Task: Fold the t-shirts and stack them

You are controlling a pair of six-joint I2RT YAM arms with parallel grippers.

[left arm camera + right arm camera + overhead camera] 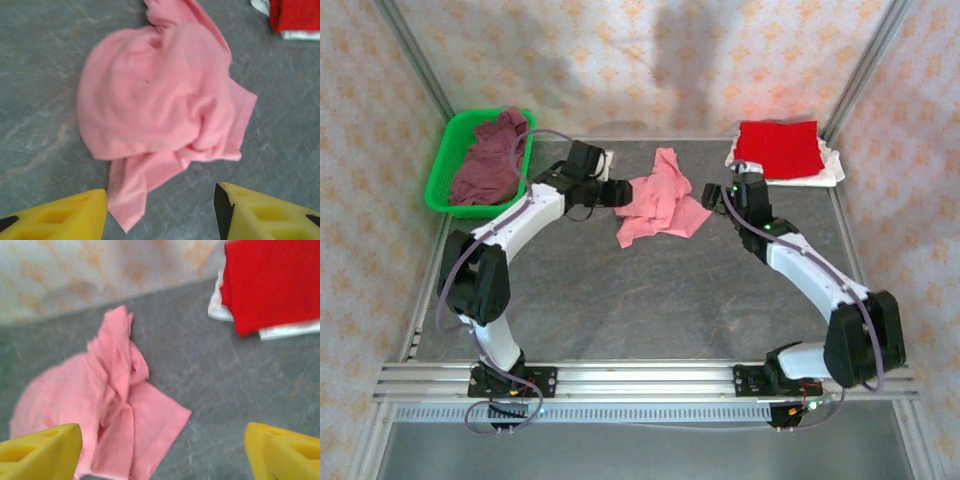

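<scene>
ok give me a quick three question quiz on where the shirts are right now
1. True or false: the pink shirt lies neatly folded.
2. Fill in: the maroon shirt sits in the green ____.
3. What lies on top of the white shirt? A) maroon shirt B) red shirt C) pink shirt

Key: 1 false, it is crumpled mid-table; 2 basket; 3 B
</scene>
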